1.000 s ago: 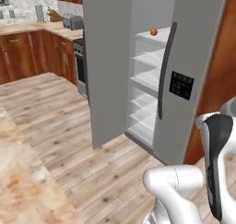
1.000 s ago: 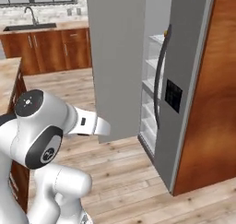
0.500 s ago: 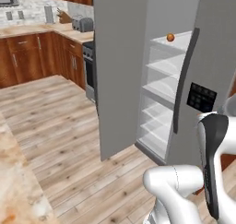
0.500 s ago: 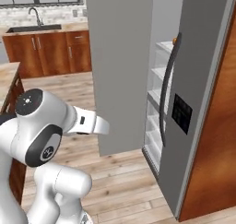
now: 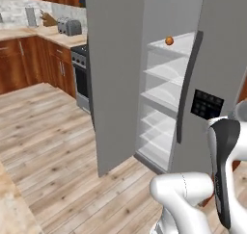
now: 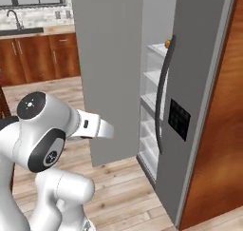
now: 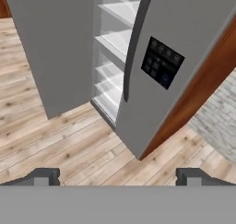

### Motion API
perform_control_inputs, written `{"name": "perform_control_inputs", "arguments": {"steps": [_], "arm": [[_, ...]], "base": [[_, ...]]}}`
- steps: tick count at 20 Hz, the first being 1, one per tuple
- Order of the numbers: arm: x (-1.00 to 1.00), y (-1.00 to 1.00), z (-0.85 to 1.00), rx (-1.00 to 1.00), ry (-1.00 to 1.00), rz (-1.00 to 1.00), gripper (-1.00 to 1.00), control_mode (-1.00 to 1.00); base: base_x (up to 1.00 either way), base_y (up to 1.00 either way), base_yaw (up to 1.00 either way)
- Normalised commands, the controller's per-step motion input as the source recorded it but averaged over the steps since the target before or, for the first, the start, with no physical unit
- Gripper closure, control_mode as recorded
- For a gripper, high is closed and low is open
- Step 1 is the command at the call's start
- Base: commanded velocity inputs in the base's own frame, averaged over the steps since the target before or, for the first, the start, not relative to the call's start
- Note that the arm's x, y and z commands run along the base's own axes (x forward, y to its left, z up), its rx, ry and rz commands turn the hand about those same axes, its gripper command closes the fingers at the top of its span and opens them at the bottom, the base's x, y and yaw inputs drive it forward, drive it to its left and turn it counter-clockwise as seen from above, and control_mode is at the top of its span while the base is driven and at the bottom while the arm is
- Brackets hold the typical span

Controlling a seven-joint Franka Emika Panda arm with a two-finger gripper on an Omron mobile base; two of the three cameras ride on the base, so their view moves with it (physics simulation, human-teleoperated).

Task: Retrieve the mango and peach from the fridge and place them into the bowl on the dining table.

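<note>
The grey fridge (image 5: 219,50) stands ahead with its left door (image 5: 113,74) swung open and its right door, with the black control panel (image 6: 179,119), closed. White shelves show inside. A small round orange fruit (image 5: 169,40) sits on the top shelf, also seen in the right base view (image 6: 167,43); I cannot tell whether it is the mango or the peach. In the hand view my gripper (image 7: 117,178) is open and holds nothing, well short of the fridge (image 7: 184,25) and above the wooden floor. A corner of the dining table (image 5: 10,206) shows at the lower left. The bowl is out of view.
Wall counters with a toaster (image 5: 69,26) and an oven (image 5: 79,69) run left of the fridge. A sink counter (image 6: 28,33) lies at the back. A reddish-brown wooden panel (image 6: 213,139) flanks the fridge's right side. Open wooden floor (image 5: 53,132) lies before the fridge.
The whole picture has shifted: the base has driven closer to the fridge, which now looks larger and sits further right in the left base view. The arm's pose is unchanged.
</note>
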Motion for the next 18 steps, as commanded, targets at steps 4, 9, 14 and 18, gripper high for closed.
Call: {"name": "perform_control_inputs", "arguments": {"steps": [4,9,14,18], "arm": [[0.0,0.0,0.0,0.0,0.0,0.0,-1.0,1.0],[0.0,0.0,0.0,0.0,0.0,0.0,-1.0,1.0],[0.0,0.0,0.0,0.0,0.0,0.0,-1.0,1.0],[0.0,0.0,0.0,0.0,0.0,0.0,-1.0,1.0]], "base": [[0.68,0.0,-0.32],[0.51,0.0,-0.31],[0.45,0.07,-0.33],[0.46,0.36,-0.33]]}}
